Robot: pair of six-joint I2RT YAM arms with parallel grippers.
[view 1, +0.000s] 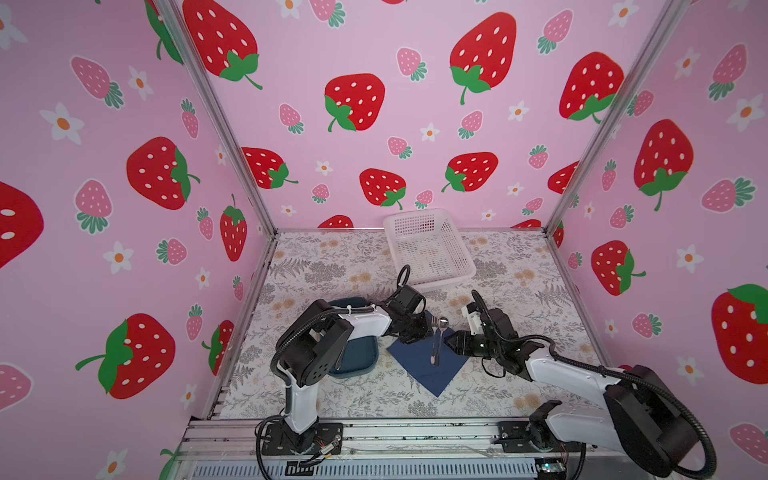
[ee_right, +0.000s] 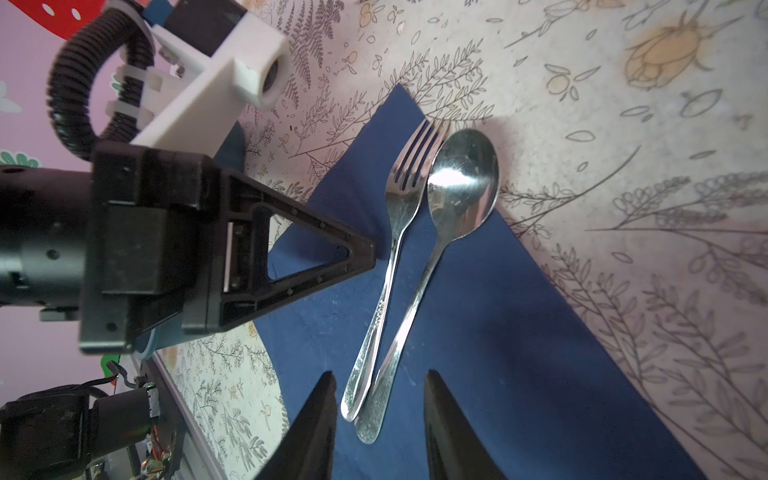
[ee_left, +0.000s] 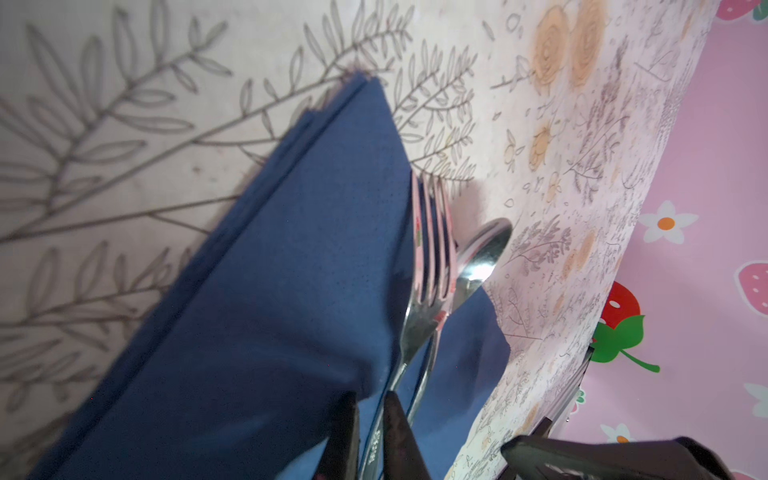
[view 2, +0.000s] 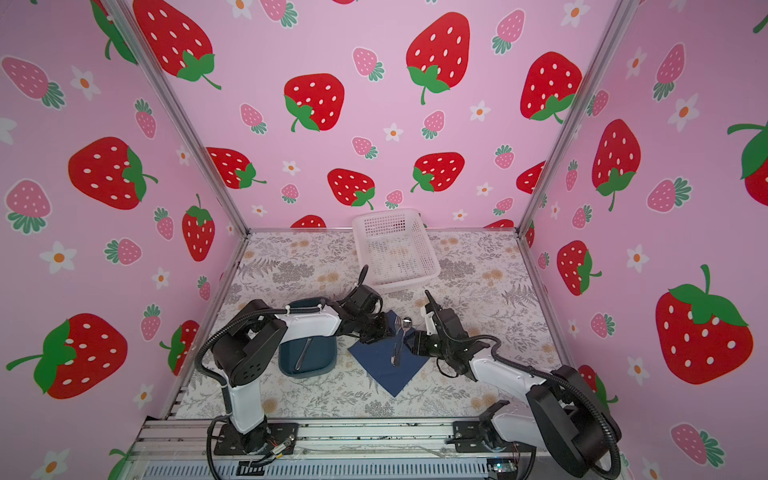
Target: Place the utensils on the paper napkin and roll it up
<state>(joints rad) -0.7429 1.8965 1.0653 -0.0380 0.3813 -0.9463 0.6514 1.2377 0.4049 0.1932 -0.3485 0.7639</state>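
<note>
Fork [ee_right: 401, 208], spoon [ee_right: 461, 183] lying on paper napkin [view 1: 432, 374] mid-desk; knife [view 2: 303, 353] waiting in tray [view 2: 322, 353] toward left edge. Left jaws standing slightly apart astride fork handle; right jaws gaping, empty. Rolling pending.

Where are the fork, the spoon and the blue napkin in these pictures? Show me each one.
fork [ee_right: 401, 203]: right wrist view, on its neck just below the tines.
spoon [ee_right: 463, 183]: right wrist view, middle of its bowl.
blue napkin [view 1: 434, 380]: in a top view, bare part near its front corner.
</note>
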